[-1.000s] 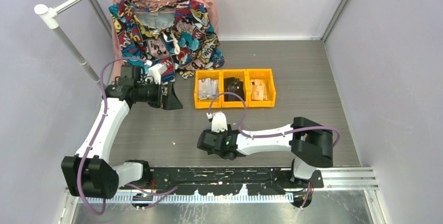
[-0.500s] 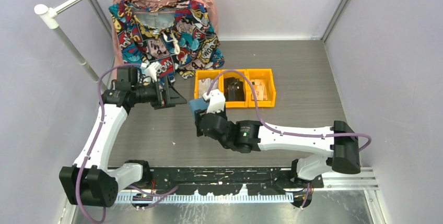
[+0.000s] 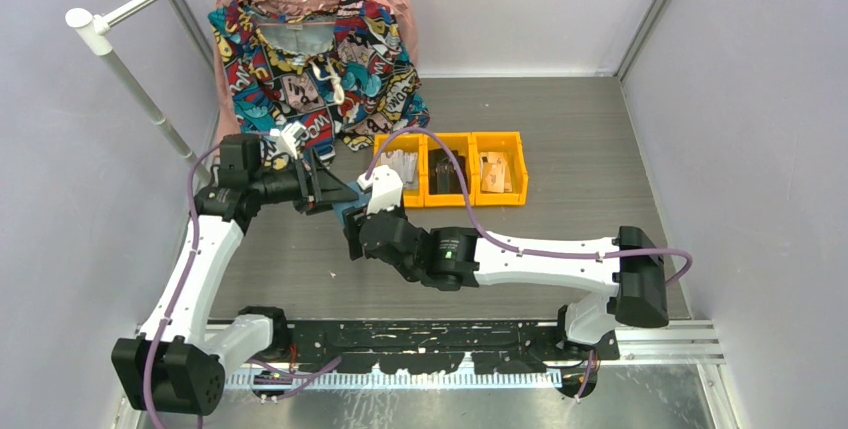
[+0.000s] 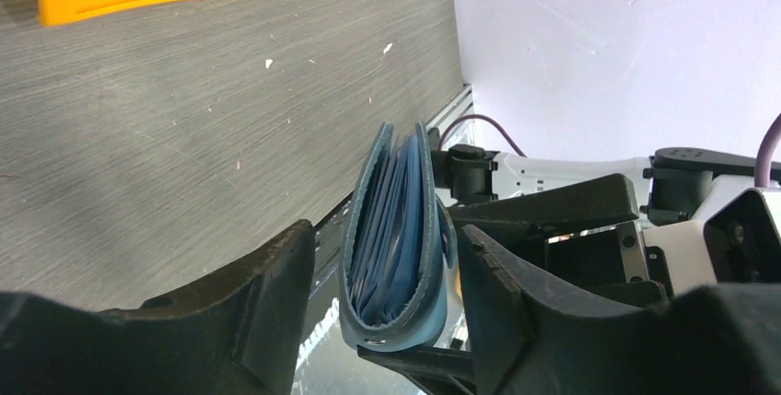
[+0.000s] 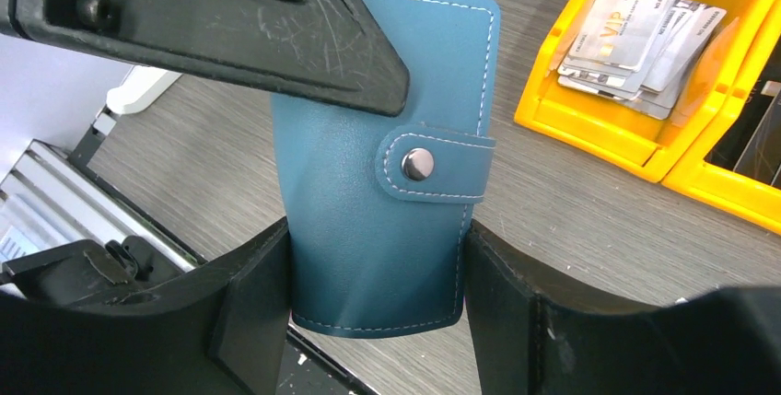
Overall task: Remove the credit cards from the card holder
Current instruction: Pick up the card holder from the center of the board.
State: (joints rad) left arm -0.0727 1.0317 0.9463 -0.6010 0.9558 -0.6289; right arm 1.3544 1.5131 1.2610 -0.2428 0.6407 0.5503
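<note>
The left fingers (image 4: 258, 321) stand apart on both sides of the card holder (image 4: 396, 238) (a thin gap shows). The right fingers (image 5: 249, 321) pinch its edges, off the surface (image 5: 571, 202). Its snap tab (image 5: 419, 165) is closed, so I judge no credit cards are out yet.

The teal-blue card holder (image 5: 378, 183), snap tab fastened, is clamped in the right claw (image 5: 373, 266).
</note>
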